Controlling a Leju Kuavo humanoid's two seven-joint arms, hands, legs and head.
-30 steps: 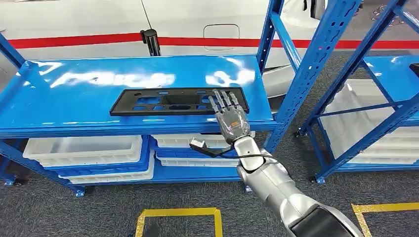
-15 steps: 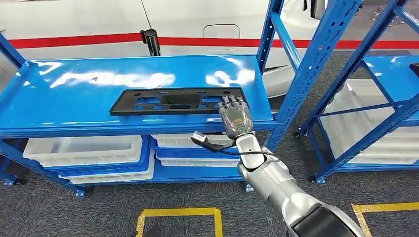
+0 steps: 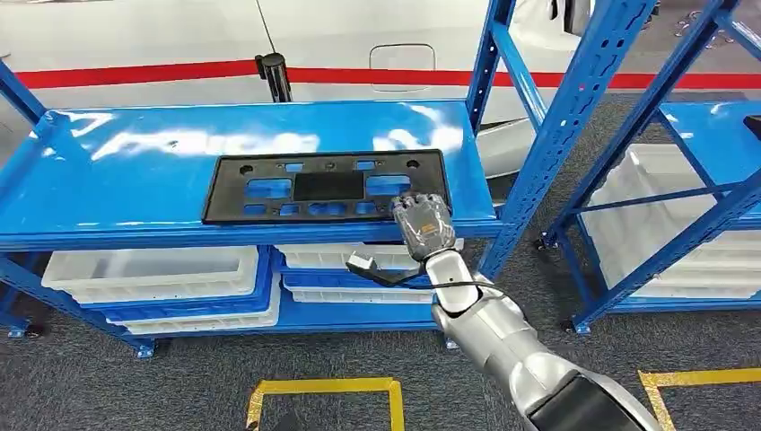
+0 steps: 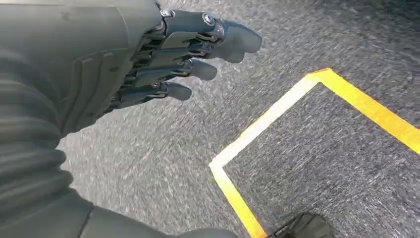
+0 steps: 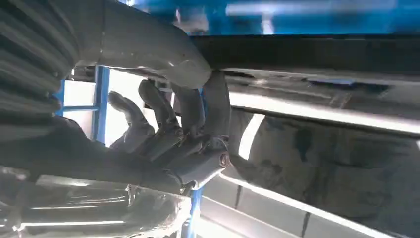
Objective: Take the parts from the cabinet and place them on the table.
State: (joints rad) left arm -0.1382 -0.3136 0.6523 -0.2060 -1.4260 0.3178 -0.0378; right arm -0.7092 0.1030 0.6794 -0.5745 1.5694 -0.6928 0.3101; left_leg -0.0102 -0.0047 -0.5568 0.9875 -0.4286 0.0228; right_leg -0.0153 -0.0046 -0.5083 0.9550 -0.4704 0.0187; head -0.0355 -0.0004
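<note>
A long black plastic panel (image 3: pixel 328 187) with several cut-outs lies on the top blue shelf (image 3: pixel 126 180) of the rack, raised at an angle so its face shows. My right hand (image 3: pixel 424 226) grips the panel's near right corner at the shelf's front edge. In the right wrist view its fingers (image 5: pixel 193 106) curl around the panel's dark edge (image 5: pixel 307 52). My left hand (image 4: pixel 188 59) hangs over the grey carpet with fingers apart and holds nothing.
White bins (image 3: pixel 153 269) sit on the lower shelf. A blue slanted upright (image 3: pixel 574 117) stands just right of my right arm, with a second rack (image 3: pixel 709 135) beyond it. Yellow floor tape (image 3: pixel 323 388) marks a square below. A white car (image 3: pixel 179 36) is behind.
My right hand went from being held open over the panel to curling its fingers over the near right corner. The panel has tilted up and slid toward the front edge.
</note>
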